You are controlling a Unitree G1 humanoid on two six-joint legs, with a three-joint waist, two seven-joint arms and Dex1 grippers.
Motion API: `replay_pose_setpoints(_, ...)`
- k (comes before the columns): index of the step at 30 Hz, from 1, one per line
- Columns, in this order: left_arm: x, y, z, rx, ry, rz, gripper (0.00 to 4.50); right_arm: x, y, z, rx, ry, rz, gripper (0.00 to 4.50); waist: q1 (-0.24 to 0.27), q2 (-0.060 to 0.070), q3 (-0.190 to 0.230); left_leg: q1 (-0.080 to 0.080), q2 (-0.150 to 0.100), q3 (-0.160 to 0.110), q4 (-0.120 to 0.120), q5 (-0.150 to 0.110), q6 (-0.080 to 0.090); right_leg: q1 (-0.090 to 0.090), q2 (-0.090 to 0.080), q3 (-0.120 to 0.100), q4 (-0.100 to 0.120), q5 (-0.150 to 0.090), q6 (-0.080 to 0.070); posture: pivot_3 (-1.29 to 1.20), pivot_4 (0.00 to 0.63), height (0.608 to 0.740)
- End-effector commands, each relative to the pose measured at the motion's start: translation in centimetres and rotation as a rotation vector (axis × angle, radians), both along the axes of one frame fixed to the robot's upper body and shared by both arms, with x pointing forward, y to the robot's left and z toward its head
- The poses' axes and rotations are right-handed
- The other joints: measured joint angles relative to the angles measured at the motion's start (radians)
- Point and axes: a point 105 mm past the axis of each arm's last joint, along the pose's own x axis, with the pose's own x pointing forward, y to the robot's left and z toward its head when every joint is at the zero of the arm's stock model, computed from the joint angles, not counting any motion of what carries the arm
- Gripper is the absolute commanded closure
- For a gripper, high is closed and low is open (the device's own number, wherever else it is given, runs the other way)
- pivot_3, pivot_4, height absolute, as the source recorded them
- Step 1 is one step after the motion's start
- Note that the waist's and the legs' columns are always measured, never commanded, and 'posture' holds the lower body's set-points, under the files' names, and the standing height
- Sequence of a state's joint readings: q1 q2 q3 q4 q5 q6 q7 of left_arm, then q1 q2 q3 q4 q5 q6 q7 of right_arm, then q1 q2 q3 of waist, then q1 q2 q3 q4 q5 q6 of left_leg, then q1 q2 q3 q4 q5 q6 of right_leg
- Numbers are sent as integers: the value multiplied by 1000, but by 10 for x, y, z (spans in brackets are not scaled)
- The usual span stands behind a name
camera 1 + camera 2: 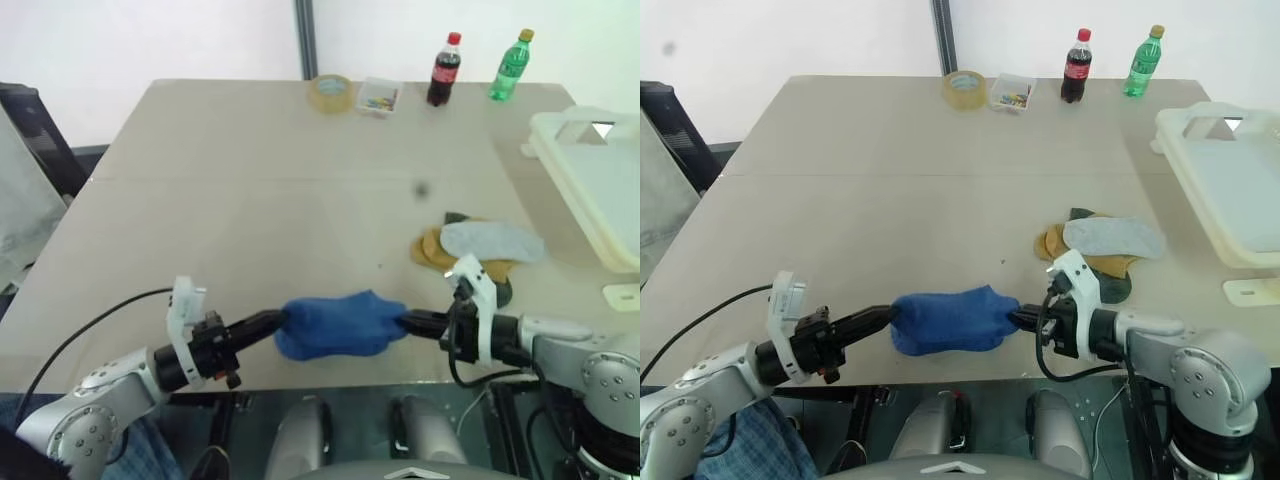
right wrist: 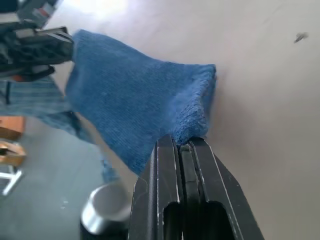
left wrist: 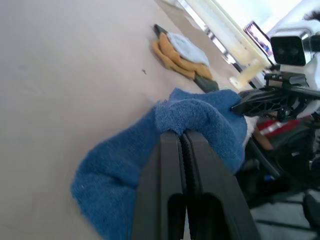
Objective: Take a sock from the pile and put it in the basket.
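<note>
Currently both grippers are clamped on the sock (image 1: 340, 325), one at each end: left gripper (image 1: 277, 322) pinching one end, right gripper (image 1: 408, 323) pinching the other, fingers fully closed on the fabric in both wrist views. Sock hangs stretched between them at the near edge of the table (image 1: 250, 190), sagging a little in the middle; can't tell if the belly touches the surface

Relative to the basket (image 1: 590, 190): sock is well apart from it, nearer the robot and off to the basket's left. The pile (image 1: 478, 250) sits between sock and basket, just beside the basket's near corner, with pale grey on top, mustard yellow under it and a dark green bit poking out

Two-ended hold looks deliberate: keeps a floppy fuzzy sock spread, so it won't bunch or snag the pile on the way past. Picking looks done, transfer to the basket not yet started. I'd guess one end has to be let go, or both arms swing toward the basket together, then lift over the thick rim

Risk: thin pinch on fuzzy knit, could slip if the arms pull apart

Beyond the basket's far-left side: tape roll (image 1: 331, 92), small tray (image 1: 379, 97), cola bottle (image 1: 444, 69), green bottle (image 1: 510, 65), all irrelevant
</note>
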State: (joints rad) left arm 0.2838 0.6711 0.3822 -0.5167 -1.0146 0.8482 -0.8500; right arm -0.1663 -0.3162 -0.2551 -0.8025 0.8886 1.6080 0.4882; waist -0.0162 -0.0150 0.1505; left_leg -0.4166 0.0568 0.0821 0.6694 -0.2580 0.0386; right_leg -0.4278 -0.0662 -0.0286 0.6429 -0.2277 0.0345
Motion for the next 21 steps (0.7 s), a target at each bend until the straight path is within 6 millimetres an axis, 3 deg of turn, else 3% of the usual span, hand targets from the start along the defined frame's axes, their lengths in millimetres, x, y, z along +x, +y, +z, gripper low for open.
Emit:
replay_pose_setpoints(1, -3, 1, 5, -15, -15, -29, 4412, -5, 4, 5, 27, -20, 14, 4500, 1, 0, 0, 0, 0, 0, 0, 0, 0, 0, 0, 0, 0, 0, 0, 0, 150, 740)
replay_pose_setpoints(11, -2, 1, 3, -4, -28, -16, 4412, 4, 12, -2, 21, -2, -26, 4500, 2, 0, 0, -1, 0, -1, 0, 0, 0, 0, 0, 0, 0, 0, 0, 0, 150, 740)
replay_pose_setpoints(16, 1, 5, -4, 20, -1, -8, 4412, 4, 13, -19, -10, 47, -41, 4500, 3, 0, 0, -1, 0, -1, -1, 0, 0, 0, 0, -1, 0, 0, 0, 0, 150, 740)
replay_pose_setpoints(21, 6, 7, -10, 50, 8, -14, 4412, 9, 11, -23, -15, 42, -73, 4500, 3, 0, 0, -1, -1, -1, 0, 0, 0, 0, 0, 0, 0, 0, 0, 0, 150, 740)
